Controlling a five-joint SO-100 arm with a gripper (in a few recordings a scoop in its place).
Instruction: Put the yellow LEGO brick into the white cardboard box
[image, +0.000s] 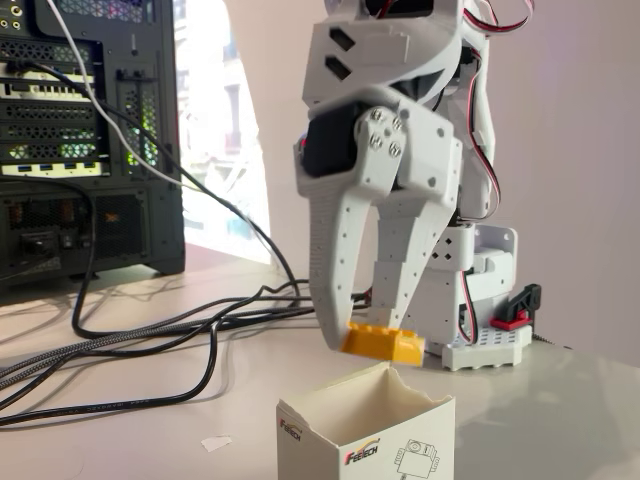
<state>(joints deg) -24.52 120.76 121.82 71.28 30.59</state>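
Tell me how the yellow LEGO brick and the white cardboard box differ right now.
The yellow LEGO brick is bright yellow; the white cardboard box is white with a red-and-black logo. The brick is far smaller than the box. The brick hangs in the air, pinched by the gripper, while the box stands on the table, open at the top. Both are roughly rectangular.

My one fixed view sits low, near desk (560, 400) height, close in front of the white cardboard box (365, 430). It faces the arm's base (490, 345) behind the box, a computer tower (90, 140) far left.
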